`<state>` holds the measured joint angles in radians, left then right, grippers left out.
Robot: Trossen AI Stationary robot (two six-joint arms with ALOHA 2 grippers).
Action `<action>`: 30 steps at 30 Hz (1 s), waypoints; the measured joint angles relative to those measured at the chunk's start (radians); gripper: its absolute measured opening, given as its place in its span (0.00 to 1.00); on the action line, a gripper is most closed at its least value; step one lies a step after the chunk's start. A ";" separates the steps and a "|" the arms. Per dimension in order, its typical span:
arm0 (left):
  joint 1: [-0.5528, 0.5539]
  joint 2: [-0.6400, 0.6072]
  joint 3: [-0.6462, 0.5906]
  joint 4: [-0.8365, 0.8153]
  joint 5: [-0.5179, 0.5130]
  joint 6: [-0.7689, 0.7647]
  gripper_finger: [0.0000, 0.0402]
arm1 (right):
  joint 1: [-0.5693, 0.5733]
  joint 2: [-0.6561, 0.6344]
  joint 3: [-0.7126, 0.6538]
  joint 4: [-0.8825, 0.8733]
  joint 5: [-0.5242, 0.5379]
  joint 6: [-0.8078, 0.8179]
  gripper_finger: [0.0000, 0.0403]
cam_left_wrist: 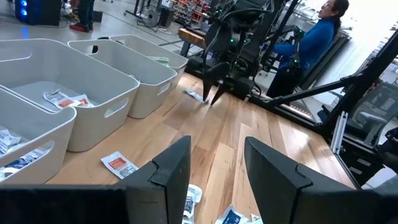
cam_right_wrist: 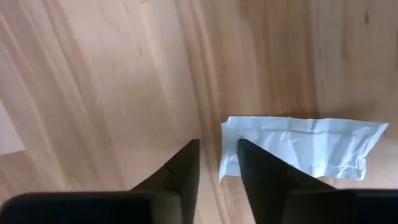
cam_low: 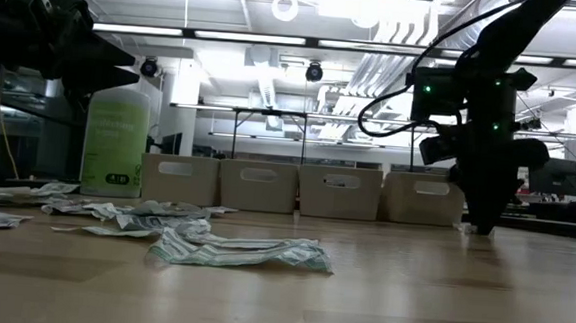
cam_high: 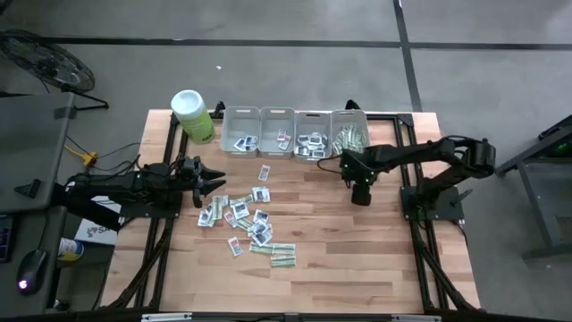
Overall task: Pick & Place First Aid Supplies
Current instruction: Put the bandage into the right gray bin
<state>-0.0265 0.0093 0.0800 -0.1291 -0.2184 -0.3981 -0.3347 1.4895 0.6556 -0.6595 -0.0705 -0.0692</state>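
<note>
The table [cam_high: 357, 259] is pale wood planking, smooth with a soft sheen. The bins [cam_high: 277, 114] look like matt grey plastic. The packets [cam_high: 241, 215] are crinkled paper. One packet [cam_right_wrist: 311, 146] in the right wrist view shows creased white paper.

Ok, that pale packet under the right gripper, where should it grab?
The packet lies flat and crumpled on the table beside the right gripper, whose fingers stand narrowly apart. Probably best from straight above, pinching the raised near edge across its short side.
</note>
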 joint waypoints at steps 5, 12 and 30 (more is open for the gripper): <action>0.000 0.000 0.000 0.000 0.000 0.000 0.37 | 0.010 0.000 -0.012 0.002 0.019 0.045 0.13; 0.000 0.000 0.000 0.000 0.000 0.000 0.37 | 0.042 0.000 -0.013 0.002 0.063 0.092 0.02; 0.000 0.000 0.000 0.000 0.000 0.000 0.37 | 0.245 -0.121 0.215 -0.224 0.136 0.271 0.00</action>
<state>-0.0266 0.0097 0.0802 -0.1291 -0.2180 -0.3983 -0.0896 1.3685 0.8705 -0.8835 0.0650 0.2021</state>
